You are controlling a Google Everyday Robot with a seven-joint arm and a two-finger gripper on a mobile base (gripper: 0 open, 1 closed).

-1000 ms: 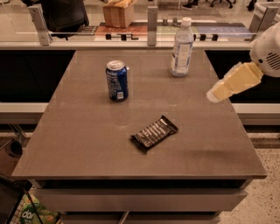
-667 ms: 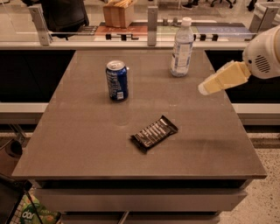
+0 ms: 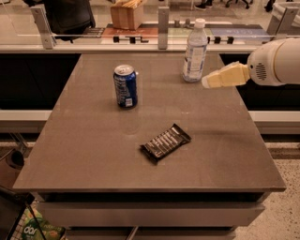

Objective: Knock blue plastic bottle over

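Closer now, narrow pincer (image 3: 206, 83) hangs beside upright blue plastic bottle (image 3: 194, 52) on brown table (image 3: 89, 145)

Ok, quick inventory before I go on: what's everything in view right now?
Table: one, grey-brown, centre.
Bottle: one, clear with white cap and pale label, upright, far edge right of centre.
Can: one, dark blue, upright, left of the bottle and nearer the camera.
Snack bar: one, black wrapper, lying flat mid-table.
Wooden box: one, tan, behind the table.
Bag: one, green, floor at lower left.
Arm: one, white, from right.
Gripper: one, cream, just right of the bottle's lower part.
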